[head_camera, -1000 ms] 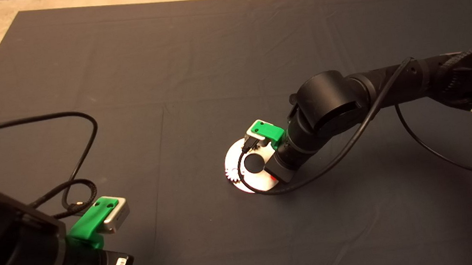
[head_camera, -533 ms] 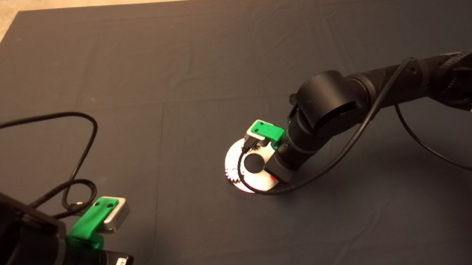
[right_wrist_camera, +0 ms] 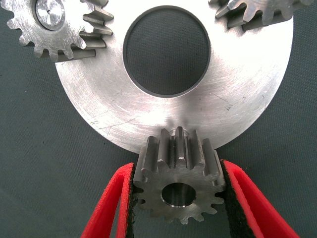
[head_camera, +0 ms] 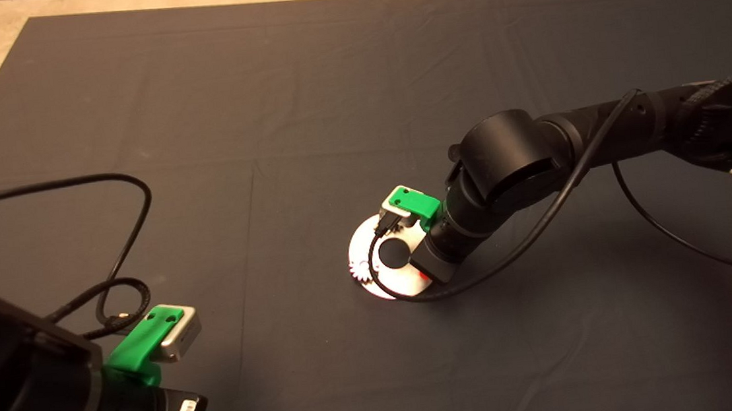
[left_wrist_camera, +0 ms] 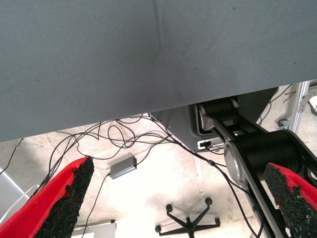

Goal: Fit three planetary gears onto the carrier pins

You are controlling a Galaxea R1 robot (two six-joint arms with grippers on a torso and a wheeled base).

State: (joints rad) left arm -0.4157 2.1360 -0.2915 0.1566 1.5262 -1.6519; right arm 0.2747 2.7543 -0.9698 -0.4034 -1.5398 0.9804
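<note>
Three planetary gears (right_wrist_camera: 178,183) showing: two on the disc (right_wrist_camera: 237,114) at ten and two o'clock, the third at six, pinched in the right gripper (right_wrist_camera: 177,191). Left gripper (left_wrist_camera: 173,198) parked, spread wide.

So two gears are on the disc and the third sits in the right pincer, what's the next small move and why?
Probably ease the right pincer down, keeping it shut. The third gear sits clamped between its pads at the disc rim, its bore dark, no pin showing in it. The other two gears already sit on the disc. The left pincer waits open off the mat.
</note>
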